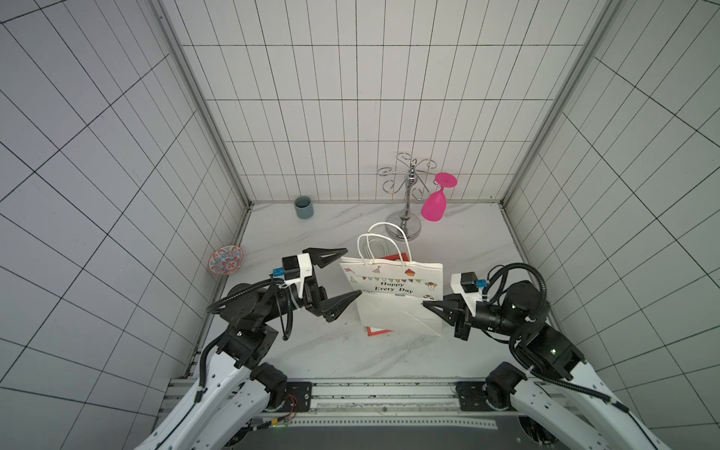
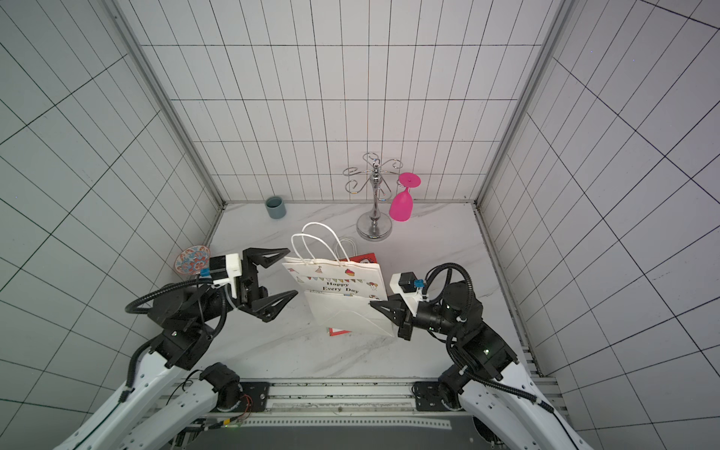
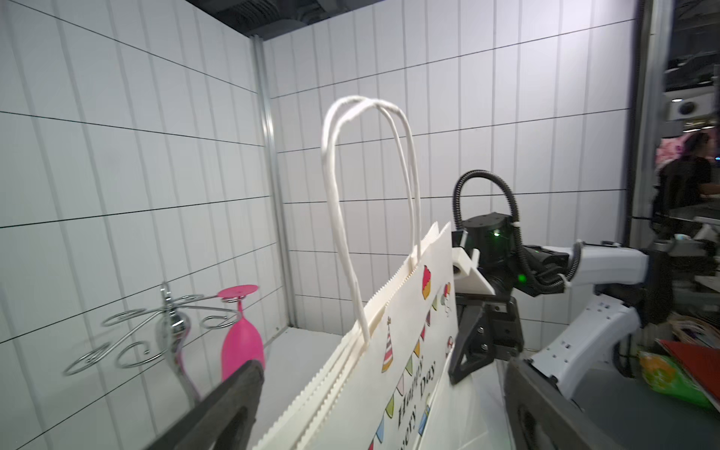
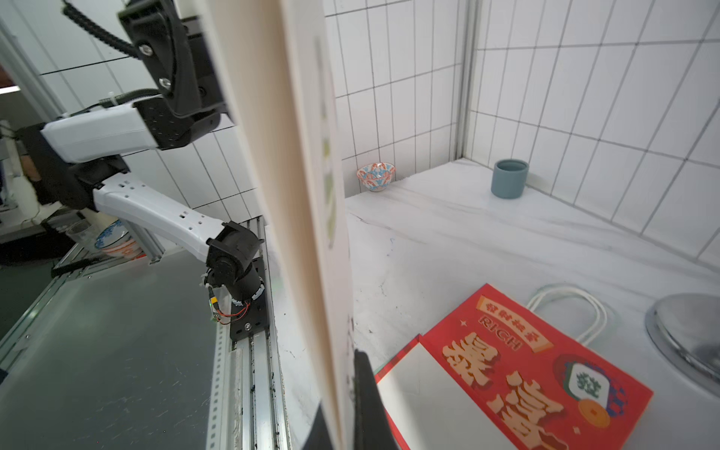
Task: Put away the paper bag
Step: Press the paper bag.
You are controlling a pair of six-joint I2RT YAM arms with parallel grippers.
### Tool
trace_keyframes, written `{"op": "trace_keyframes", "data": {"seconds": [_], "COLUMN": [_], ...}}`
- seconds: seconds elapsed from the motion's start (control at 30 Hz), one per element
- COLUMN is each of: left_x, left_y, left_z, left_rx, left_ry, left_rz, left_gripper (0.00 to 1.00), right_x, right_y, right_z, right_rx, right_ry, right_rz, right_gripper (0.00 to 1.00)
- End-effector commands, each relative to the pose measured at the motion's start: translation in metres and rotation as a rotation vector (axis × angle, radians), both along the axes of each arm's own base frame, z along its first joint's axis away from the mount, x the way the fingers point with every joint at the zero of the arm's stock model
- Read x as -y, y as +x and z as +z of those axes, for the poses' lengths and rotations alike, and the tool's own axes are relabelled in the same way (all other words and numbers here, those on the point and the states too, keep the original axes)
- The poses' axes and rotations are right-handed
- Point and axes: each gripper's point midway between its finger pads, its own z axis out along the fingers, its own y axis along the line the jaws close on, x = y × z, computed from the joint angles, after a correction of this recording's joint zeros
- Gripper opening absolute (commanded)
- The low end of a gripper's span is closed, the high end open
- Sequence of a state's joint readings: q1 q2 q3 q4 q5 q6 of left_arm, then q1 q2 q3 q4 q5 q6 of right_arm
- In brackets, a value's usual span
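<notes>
A: Paper bag [image 1: 393, 280]?
B: Mid-table, upright, over a red bag [image 4: 526, 370] lying flat on the table [image 1: 311, 350]. Cannot tell if its base touches anything.
A: Right tool [image 1: 428, 306]?
B: Clenched on the paper bag's edge, at the bag's 4 o'clock.
A: Left tool [image 1: 352, 270]?
B: Released, jaws wide, just beside the bag's 9 o'clock edge. Contact unclear.
A: Rest?
B: Metal rack [image 1: 405, 202] at 12 o'clock, pink glass [image 1: 434, 206] hanging upside down from it. Grey cup [image 1: 304, 207] at 11, by the back wall. Patterned bowl [image 1: 226, 260] at 9.
</notes>
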State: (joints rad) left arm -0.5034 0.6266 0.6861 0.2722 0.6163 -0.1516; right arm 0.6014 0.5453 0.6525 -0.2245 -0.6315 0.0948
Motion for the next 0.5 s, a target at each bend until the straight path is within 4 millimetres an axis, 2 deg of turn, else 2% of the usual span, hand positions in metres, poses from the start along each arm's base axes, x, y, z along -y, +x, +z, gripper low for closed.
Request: {"op": "trace_keyframes", "data": {"seconds": [0.0, 0.1, 0.2, 0.33, 0.4, 0.47], "left_x": [-0.039, -0.059, -0.065, -0.061, -0.056, -0.044], "left_y": [0.055, 0.082, 0.090, 0.094, 0.095, 0.096], "left_z": [-0.008, -0.034, -0.055, -0.087, -0.108, -0.134], "left_rx": [-0.123, -0.264, -0.355, -0.497, -0.590, -0.700], "left_ry": [-0.041, -0.006, -0.023, -0.069, -0.086, -0.081], "left_rz": [0.382, 0.555, 0.596, 0.561, 0.535, 0.472], "left_gripper": [0.98, 0.98, 0.98, 0.98, 0.98, 0.98], "right_x": [0.017, 0.013, 0.003, -0.009, -0.014, -0.018], "right_y": [0.028, 0.033, 0.037, 0.047, 0.057, 0.072], "right_z": [-0.017, -0.029, -0.037, -0.043, -0.045, -0.046], "right_rx": [-0.256, -0.422, -0.554, -0.664, -0.717, -0.769], "right_ry": [-0.023, -0.080, -0.132, -0.116, -0.090, -0.048], "right_rz": [-0.230, -0.252, -0.208, -0.121, -0.084, -0.060], "right_gripper": [0.00, 0.00, 0.00, 0.00, 0.00, 0.00]}}
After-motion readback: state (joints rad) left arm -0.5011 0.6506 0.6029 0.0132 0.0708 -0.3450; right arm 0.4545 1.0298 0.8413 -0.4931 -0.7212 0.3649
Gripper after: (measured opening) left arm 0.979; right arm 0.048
